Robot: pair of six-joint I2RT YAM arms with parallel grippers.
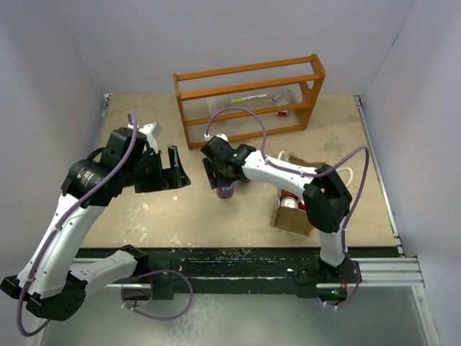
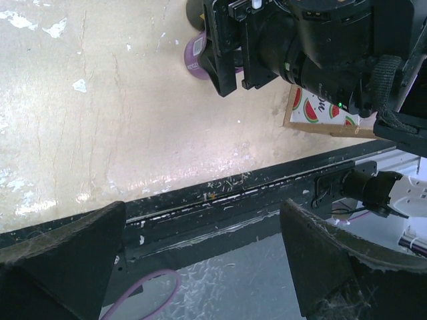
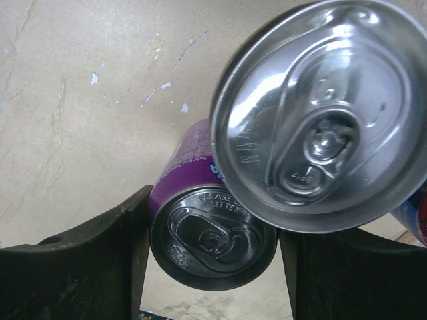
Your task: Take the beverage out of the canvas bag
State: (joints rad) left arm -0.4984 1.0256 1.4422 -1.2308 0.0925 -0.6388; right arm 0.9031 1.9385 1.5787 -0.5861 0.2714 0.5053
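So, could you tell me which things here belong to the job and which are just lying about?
For the job: canvas bag, purple can in the right gripper, second can beside it, red can in the bag.
Lying about: orange rack, pen in it.

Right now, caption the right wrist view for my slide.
Right gripper grips a purple can; a second can looms nearer, lid up.
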